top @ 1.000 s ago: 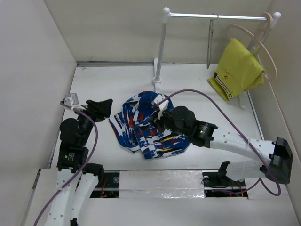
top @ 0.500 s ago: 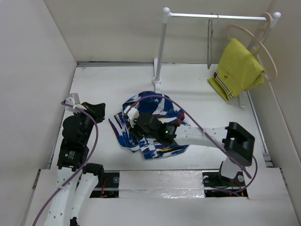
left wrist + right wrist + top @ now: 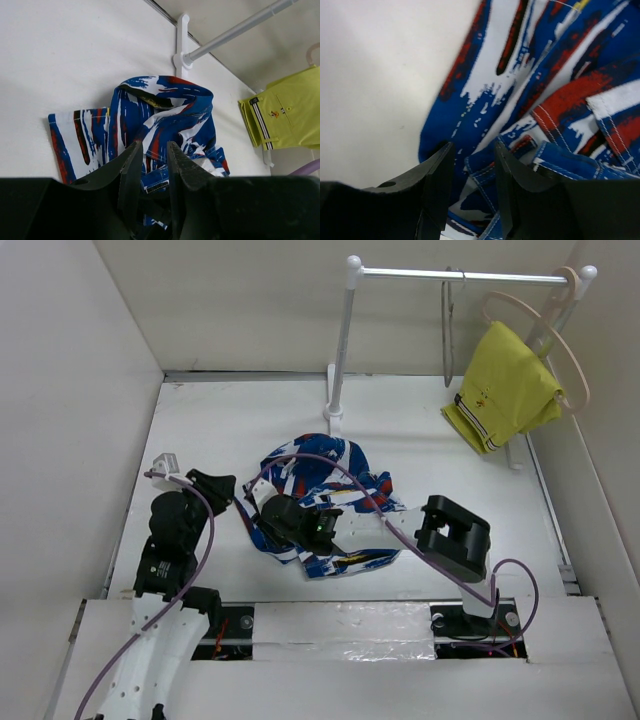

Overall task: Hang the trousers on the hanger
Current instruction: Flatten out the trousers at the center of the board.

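The trousers (image 3: 335, 490), in a blue-and-white print with red streaks, lie crumpled mid-table. They also show in the left wrist view (image 3: 165, 110) and the right wrist view (image 3: 555, 75). The hanger (image 3: 449, 330), thin grey wire, hangs on the rail at the back right. My right gripper (image 3: 265, 518) is over the trousers' left edge. In its wrist view the gripper (image 3: 472, 150) is open, with a blue seamed fold between the fingers. My left gripper (image 3: 222, 485) is just left of the trousers. In its wrist view the gripper (image 3: 151, 150) is narrowly open and empty.
A white-posted rail (image 3: 345, 330) stands at the back with its foot on the table behind the trousers. A yellow garment (image 3: 505, 385) hangs on a beige hanger (image 3: 545, 310) at the rail's right end. The right arm's elbow (image 3: 455, 535) sits right of the trousers. Walls close both sides.
My right arm has moved left over the trousers, from their middle to their left edge. My left gripper has shifted down, and its jaws have narrowed.
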`<action>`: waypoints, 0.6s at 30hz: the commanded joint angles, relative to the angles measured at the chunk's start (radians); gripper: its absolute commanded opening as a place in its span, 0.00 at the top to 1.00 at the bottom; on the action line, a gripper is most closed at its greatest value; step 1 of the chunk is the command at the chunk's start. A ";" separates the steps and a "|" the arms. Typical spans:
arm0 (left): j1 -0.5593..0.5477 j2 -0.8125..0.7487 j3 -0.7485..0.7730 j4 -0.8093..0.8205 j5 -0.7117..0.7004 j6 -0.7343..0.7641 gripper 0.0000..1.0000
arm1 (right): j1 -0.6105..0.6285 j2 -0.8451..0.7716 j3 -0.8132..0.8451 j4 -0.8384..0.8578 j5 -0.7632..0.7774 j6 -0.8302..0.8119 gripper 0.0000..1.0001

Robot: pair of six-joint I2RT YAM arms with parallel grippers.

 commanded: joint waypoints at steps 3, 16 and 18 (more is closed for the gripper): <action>-0.001 -0.017 -0.030 0.063 0.011 -0.039 0.76 | 0.002 0.000 0.013 -0.001 0.144 0.076 0.56; -0.001 0.073 -0.166 0.224 0.088 -0.085 0.68 | 0.002 0.054 0.010 -0.044 0.204 0.133 0.55; -0.001 0.099 -0.208 0.264 0.100 -0.100 0.68 | 0.002 0.060 0.016 -0.043 0.211 0.136 0.60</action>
